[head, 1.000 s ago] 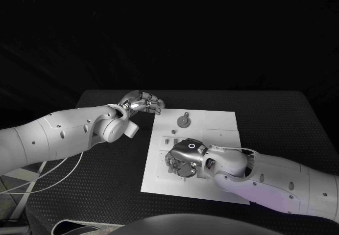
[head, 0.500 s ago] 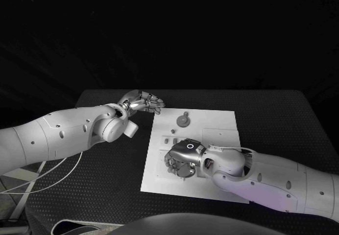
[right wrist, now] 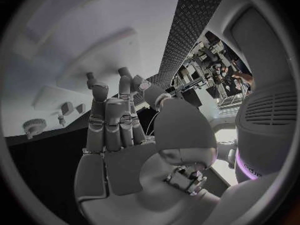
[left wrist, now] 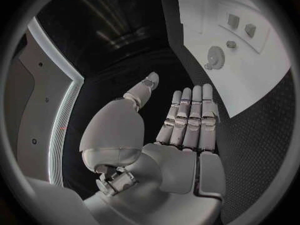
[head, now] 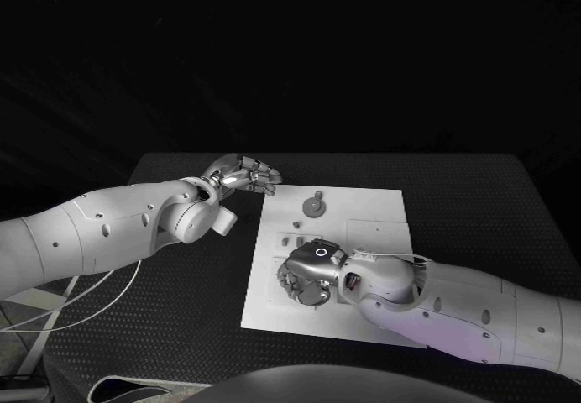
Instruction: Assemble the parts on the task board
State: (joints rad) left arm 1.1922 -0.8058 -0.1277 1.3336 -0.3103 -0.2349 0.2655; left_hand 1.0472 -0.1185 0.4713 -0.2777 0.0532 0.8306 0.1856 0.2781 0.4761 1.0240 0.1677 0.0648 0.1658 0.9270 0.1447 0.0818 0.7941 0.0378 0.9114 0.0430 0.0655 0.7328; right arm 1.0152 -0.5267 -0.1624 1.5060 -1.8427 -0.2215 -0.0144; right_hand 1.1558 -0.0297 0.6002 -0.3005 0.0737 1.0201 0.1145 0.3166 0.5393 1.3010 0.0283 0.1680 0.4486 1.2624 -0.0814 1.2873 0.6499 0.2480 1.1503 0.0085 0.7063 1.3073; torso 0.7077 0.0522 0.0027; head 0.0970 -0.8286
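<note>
Hovering over the board's (head: 363,214) near-left part, the right hand (head: 309,273) looks mostly closed with fingers curled in, possibly gripping a small part, while the left hand (head: 246,175) waits released off the board's far-left corner.

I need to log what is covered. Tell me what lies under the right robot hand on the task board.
The right robot hand hovers over the near-left part of the white task board. Bare white board shows around it; whatever lies directly beneath is covered by its palm and fingers. The round part lies uncovered farther back.

Robotics lab; black test table (head: 484,193); cluttered equipment benches (right wrist: 206,60) behind
</note>
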